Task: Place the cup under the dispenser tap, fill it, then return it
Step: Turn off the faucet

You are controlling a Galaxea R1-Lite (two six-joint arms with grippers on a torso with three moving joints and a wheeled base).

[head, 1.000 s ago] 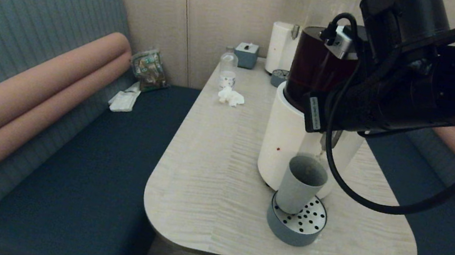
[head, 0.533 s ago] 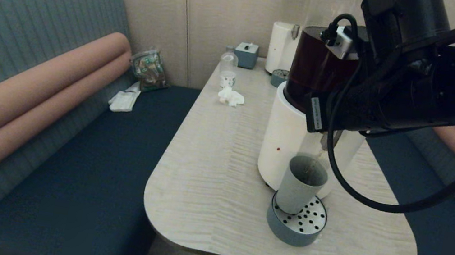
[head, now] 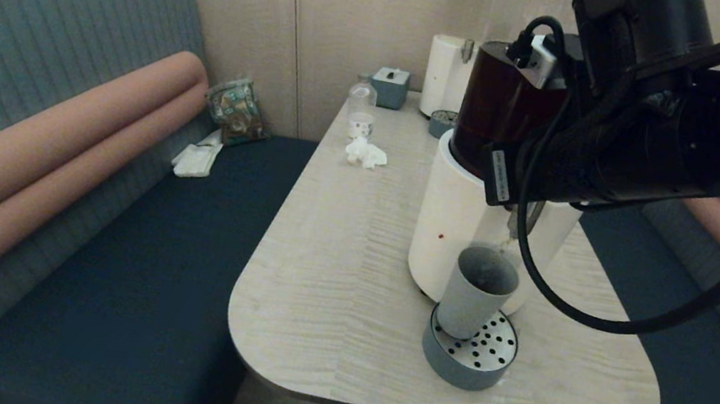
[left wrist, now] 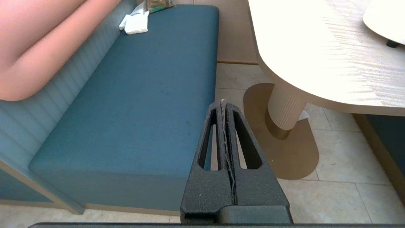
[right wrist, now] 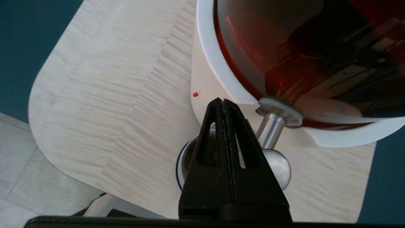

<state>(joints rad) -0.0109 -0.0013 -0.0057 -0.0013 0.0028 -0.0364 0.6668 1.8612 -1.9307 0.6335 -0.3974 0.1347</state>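
Note:
The grey-blue cup [head: 475, 293] stands upright on the round perforated tray [head: 477, 366], against the big dispenser's white base [head: 451, 220], and holds dark liquid. The steel tap [right wrist: 271, 129] juts out just over the cup's rim [right wrist: 184, 158]; in the head view the tap [head: 520, 222] peeks out below my right arm [head: 637, 137]. My right gripper [right wrist: 223, 100] is shut on nothing, its fingers lying close beside the tap, above the cup. My left gripper [left wrist: 223, 103] is shut and empty, low beside the table over the floor and bench.
Far end of the table [head: 329, 262]: a smaller white dispenser [head: 444, 74], a second tray [head: 442, 123], a clear bottle [head: 360, 109], a tissue box [head: 390, 85] and a crumpled tissue [head: 365, 153]. Blue benches flank the table; a snack bag [head: 235, 110] lies on the left one.
My right arm has shifted slightly. The inside of the cup looks no darker than one second ago. The cup and tray have not moved.

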